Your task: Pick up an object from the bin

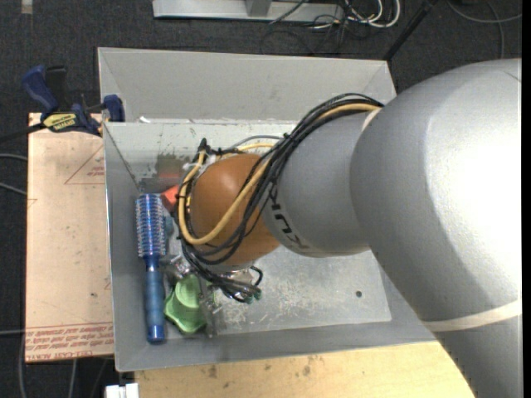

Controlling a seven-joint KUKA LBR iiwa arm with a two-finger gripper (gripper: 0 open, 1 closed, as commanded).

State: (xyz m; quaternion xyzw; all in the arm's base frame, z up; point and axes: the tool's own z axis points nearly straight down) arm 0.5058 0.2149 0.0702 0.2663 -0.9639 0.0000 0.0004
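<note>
Down in the near-left corner of the bin (249, 81), the pincer (199, 293) sits low over the floor, just below the orange cover (228, 206) and its cables (249, 193). The arm (431, 189) comes in from the right and blocks most of the bin's middle.

Pincer state: can't tell wide or narrow, since wrist hardware and wiring hide the tip. Nothing is visibly clamped, so I'm not calling a hold.

Nearest thing: a green plastic piece (182, 309), lumpy, possibly a small cup or toy, hard to say from this angle. It lies touching or just beside the pincer tip, on the picture-left side and slightly toward the near wall. Likely target, judged on position alone.

Next over: a blue hairbrush (151, 255), flat along the left wall. Its long axis runs far-to-near, bristle head far, handle near. The handle end is close beside the green piece; can't tell if they touch. A small red thing (168, 196) lies further back by the brush head, partly behind the cover.

Key relation: the green piece is left of the pincer, between it and the brush handle, tight to the corner. My read: the close has to straddle the green piece without catching the handle. The risk is shoving both into the wall. Pick not yet done.
</note>
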